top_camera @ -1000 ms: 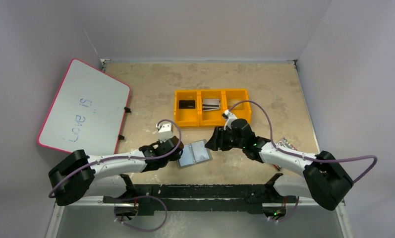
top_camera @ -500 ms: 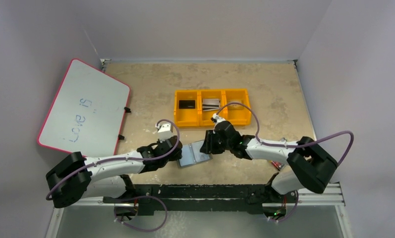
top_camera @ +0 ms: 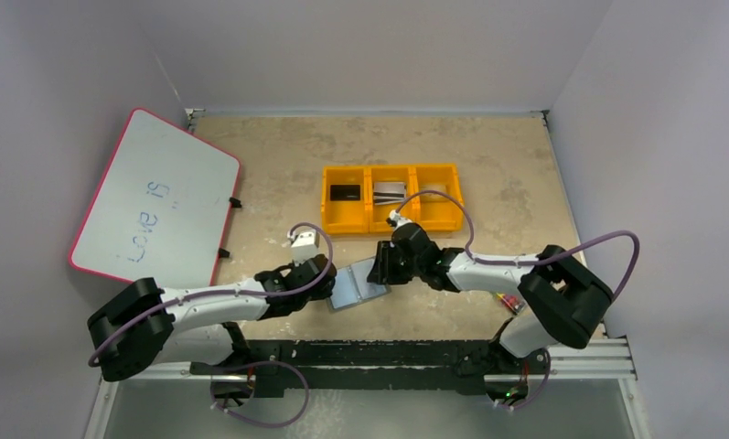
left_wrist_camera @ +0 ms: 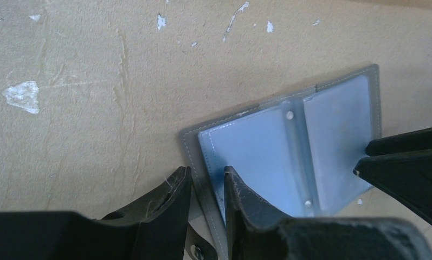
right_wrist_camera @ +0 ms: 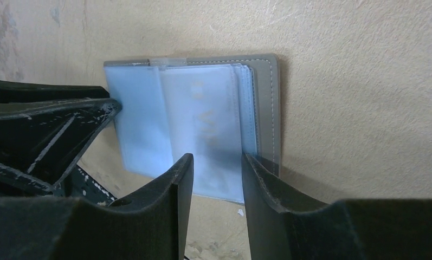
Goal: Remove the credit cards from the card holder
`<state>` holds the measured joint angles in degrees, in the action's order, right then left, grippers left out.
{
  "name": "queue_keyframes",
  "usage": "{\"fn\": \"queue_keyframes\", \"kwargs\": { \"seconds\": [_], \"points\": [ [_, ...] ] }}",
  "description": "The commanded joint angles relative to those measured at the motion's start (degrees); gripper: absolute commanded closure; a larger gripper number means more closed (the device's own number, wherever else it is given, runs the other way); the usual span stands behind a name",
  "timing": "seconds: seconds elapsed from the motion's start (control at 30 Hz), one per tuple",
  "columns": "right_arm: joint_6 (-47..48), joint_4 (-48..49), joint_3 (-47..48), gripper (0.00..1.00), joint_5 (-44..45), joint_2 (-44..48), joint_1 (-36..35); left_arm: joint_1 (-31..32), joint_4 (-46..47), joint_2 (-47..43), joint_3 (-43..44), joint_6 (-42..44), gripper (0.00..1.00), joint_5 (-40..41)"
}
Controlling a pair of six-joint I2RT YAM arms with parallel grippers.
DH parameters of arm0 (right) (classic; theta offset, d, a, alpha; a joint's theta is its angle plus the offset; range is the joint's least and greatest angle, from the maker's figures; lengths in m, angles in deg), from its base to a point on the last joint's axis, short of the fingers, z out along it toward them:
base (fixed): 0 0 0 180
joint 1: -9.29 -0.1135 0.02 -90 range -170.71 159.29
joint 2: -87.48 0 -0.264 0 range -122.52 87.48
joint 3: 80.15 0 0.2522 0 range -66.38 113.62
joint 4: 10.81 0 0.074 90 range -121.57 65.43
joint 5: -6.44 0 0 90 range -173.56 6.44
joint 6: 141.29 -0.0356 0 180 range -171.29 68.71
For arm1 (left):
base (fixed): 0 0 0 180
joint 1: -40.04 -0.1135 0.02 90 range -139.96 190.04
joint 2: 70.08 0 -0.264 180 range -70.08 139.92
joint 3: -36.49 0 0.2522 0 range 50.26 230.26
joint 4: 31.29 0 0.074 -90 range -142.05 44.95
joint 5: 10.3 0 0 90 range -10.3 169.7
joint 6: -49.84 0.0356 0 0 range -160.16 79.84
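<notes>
The card holder [top_camera: 359, 283] lies open on the table and shows its pale blue-grey inside [left_wrist_camera: 289, 146]. My left gripper [top_camera: 328, 286] is closing on its left edge; the grey rim sits between the jaws in the left wrist view [left_wrist_camera: 205, 184]. My right gripper [top_camera: 381, 265] is over the holder's right half, its jaws a little apart astride the pocket [right_wrist_camera: 216, 162]. A pale card [right_wrist_camera: 205, 127] with faint lettering shows through that pocket. A black card [top_camera: 345, 192] and a silver card [top_camera: 390, 192] lie in the yellow bin.
The yellow three-part bin [top_camera: 391, 223] stands just behind the holder. A red-rimmed whiteboard [top_camera: 155, 197] leans at the far left. A small coloured pack [top_camera: 507, 300] lies mostly hidden under the right arm. Walls close the table at the back and sides.
My right gripper has moved down onto the holder's right half. The left gripper and the holder have barely moved.
</notes>
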<state>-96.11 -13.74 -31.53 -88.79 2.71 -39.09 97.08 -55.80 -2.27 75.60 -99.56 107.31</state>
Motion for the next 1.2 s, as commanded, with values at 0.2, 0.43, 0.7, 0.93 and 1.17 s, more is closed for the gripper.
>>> {"fn": "queue_keyframes", "kwargs": {
  "seconds": [0.2,0.43,0.7,0.93,1.17],
  "points": [
    [0.08,1.94,2.74,0.65,-1.24,-2.39,-0.79,0.14,4.27,5.01,0.88,1.17,0.81,-3.12],
    [0.42,-5.11,5.73,0.68,5.17,-0.05,-1.47,0.11,3.74,4.92,1.55,1.14,0.82,-2.92],
    [2.07,0.31,5.78,0.65,-3.11,-0.06,-1.97,0.12,3.54,5.14,2.08,1.04,0.83,-2.79],
    [2.19,7.22,5.01,0.59,-10.01,-0.87,-2.69,0.07,1.85,2.05,2.25,-0.91,0.79,-0.55],
    [1.61,10.27,5.49,0.51,-13.26,-4.44,-3.08,0.09,-4.59,-5.22,3.01,-4.26,0.71,4.77]
  ]
}}
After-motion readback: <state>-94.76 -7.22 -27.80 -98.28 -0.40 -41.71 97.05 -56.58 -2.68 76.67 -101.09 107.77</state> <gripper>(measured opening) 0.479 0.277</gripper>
